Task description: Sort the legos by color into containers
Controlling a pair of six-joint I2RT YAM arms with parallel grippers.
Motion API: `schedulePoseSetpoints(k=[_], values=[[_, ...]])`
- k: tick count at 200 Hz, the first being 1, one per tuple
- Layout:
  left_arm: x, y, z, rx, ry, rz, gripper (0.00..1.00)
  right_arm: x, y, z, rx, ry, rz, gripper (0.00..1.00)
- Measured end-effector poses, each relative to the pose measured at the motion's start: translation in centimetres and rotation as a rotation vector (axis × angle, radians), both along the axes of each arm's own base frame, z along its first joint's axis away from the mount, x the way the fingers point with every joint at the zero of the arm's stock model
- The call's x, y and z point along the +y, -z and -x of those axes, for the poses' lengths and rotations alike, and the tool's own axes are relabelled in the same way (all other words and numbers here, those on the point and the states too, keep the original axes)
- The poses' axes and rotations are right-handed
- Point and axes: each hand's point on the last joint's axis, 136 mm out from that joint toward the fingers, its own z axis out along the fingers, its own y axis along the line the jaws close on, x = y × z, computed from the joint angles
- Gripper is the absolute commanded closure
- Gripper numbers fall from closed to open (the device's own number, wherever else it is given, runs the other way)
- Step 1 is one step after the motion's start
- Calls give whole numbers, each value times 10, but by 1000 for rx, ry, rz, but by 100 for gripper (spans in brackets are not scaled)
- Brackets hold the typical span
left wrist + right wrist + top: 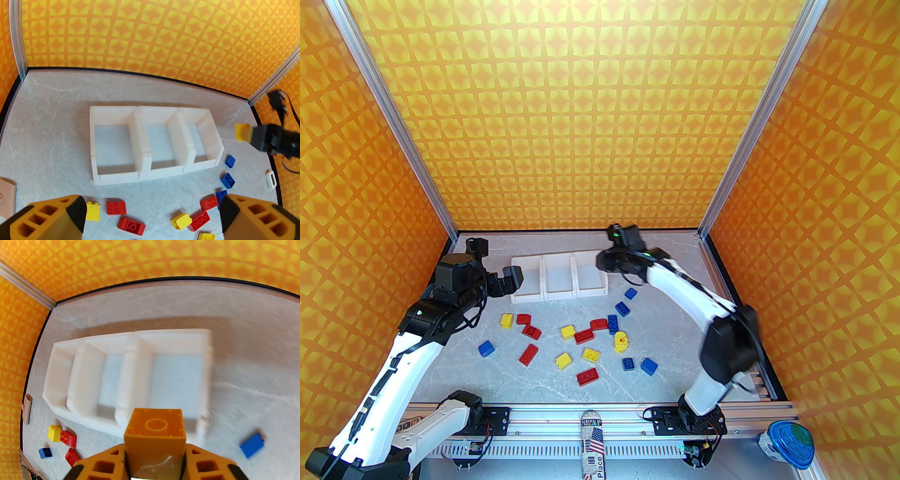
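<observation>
My right gripper (154, 452) is shut on a yellow lego (154, 432), held above the near wall of the rightmost of the three joined white containers (131, 345). The left wrist view shows that yellow lego (242, 132) in the air just right of the containers (140, 112), whose three bins are all empty. My left gripper (152, 211) hangs open over the table's left part, in front of the bins, with nothing between its fingers (58, 218). Several red, yellow and blue legos (583, 336) lie scattered on the table in front of the containers (543, 295).
A small white device (270, 179) lies by the table's right edge. A tan tag (7, 189) lies at the left edge. A blue-lidded cup (787, 443) stands off the table's near right corner. Patterned orange walls enclose three sides.
</observation>
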Motion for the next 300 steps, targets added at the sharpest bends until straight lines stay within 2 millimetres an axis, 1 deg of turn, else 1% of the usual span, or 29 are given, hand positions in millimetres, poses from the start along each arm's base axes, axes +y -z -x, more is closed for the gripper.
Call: schedulePoseSetpoints(k=[14, 37, 50, 65, 80, 92, 104, 107, 117, 145, 162, 181, 216, 230, 242, 256, 265, 291, 300], values=[[1, 3, 2, 17, -3, 0, 1, 23, 7, -4, 10, -41, -2, 75], [1, 9, 3, 43, -11, 5, 1, 59, 11, -9, 8, -98, -12, 74], [1, 16, 2, 73, -15, 2, 1, 77, 13, -13, 6, -124, -20, 73], [0, 29, -1, 121, -21, -6, 1, 94, 17, -22, 2, -141, -25, 68], [-1, 42, -4, 170, -23, -16, 1, 105, 24, -30, 5, -149, -30, 56], [-1, 50, -4, 200, -25, -23, 1, 110, 29, -37, 10, -148, -29, 46], [-1, 53, -3, 214, -25, -27, 1, 113, 35, -41, 17, -151, -21, 43], [-1, 53, -2, 217, -25, -27, 1, 113, 36, -41, 20, -151, -18, 41], [0, 54, -1, 221, -26, -29, 1, 113, 39, -42, 27, -153, -12, 40], [0, 55, 0, 229, -26, -31, 1, 111, 39, -40, 32, -152, -6, 39], [1, 59, 2, 240, -26, -35, 1, 105, 40, -33, 38, -150, 5, 39], [0, 71, 6, 272, -24, -42, 1, 91, 40, -14, 56, -148, 18, 39], [-4, 103, 23, 372, -15, -58, 0, 61, 18, 27, 13, -141, -1, 38], [-7, 113, 31, 409, -5, -68, 2, 49, 12, 43, -8, -131, -8, 38], [-11, 120, 38, 436, 7, -73, 3, 38, 12, 57, -18, -125, -14, 37], [-16, 131, 46, 468, 24, -83, 3, 26, 20, 74, -13, -119, -17, 38], [-19, 140, 52, 488, 36, -91, 3, 19, 30, 86, 1, -115, -15, 38], [-29, 165, 76, 533, 86, -116, 4, -7, 71, 123, 69, -99, 8, 38], [-30, 174, 83, 542, 94, -117, 5, -14, 82, 134, 87, -95, 15, 38]])
